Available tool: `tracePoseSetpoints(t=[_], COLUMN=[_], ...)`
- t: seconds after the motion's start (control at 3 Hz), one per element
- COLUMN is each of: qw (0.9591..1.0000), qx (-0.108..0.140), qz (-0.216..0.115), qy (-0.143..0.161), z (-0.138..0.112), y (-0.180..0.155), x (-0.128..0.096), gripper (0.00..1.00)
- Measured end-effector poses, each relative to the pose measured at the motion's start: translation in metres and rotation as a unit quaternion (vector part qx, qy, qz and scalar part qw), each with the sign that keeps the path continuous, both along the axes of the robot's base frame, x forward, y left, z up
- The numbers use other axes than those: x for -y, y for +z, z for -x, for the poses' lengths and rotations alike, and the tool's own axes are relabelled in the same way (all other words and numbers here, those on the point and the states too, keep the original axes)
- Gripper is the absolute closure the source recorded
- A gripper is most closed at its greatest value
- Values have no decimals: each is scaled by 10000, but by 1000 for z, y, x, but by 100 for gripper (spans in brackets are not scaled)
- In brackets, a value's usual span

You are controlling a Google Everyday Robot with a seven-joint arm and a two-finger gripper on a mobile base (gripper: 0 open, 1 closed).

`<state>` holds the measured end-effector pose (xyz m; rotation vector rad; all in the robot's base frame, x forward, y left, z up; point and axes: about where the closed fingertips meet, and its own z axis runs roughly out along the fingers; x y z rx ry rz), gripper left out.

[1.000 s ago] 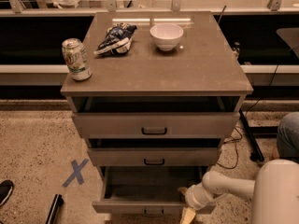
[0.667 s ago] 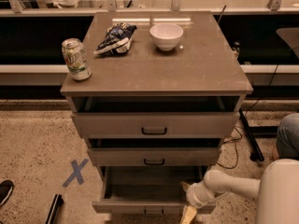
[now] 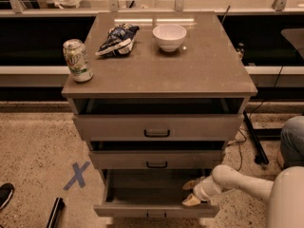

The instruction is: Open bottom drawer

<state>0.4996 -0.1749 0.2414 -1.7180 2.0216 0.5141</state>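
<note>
The grey-brown cabinet (image 3: pixel 156 70) has three drawers. The bottom drawer (image 3: pixel 142 194) is pulled far out, its inside shows empty, and its small black handle (image 3: pixel 156 217) sits at the lower edge of the view. The top drawer (image 3: pixel 156 126) and middle drawer (image 3: pixel 156 159) are each pulled out a little. My gripper (image 3: pixel 192 193) reaches in from the lower right on a white arm and sits over the right inner part of the bottom drawer, just behind its front panel. Its two tan fingertips (image 3: pixel 191 201) stand apart with nothing between them.
On the cabinet top stand a soda can (image 3: pixel 78 60), a chip bag (image 3: pixel 116 38) and a white bowl (image 3: pixel 169 36). A blue tape X (image 3: pixel 77 175) marks the floor at left. Black cables (image 3: pixel 251 137) and a person's knee (image 3: pixel 292 141) are at right. A shoe (image 3: pixel 4 194) is at far left.
The gripper and arm have shifted a little over the open bottom drawer. The drawers have not visibly moved.
</note>
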Motion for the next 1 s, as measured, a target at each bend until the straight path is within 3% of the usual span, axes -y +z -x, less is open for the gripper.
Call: tracePoseSetpoints(t=[0.33, 0.67, 1.0], qw=[9995, 9990, 9983], qx=[276, 414, 540], qz=[-99, 155, 142], qy=[-89, -26, 175], z=[-19, -26, -37], y=[-4, -32, -71], x=[18, 23, 8], gripper=[73, 96, 100])
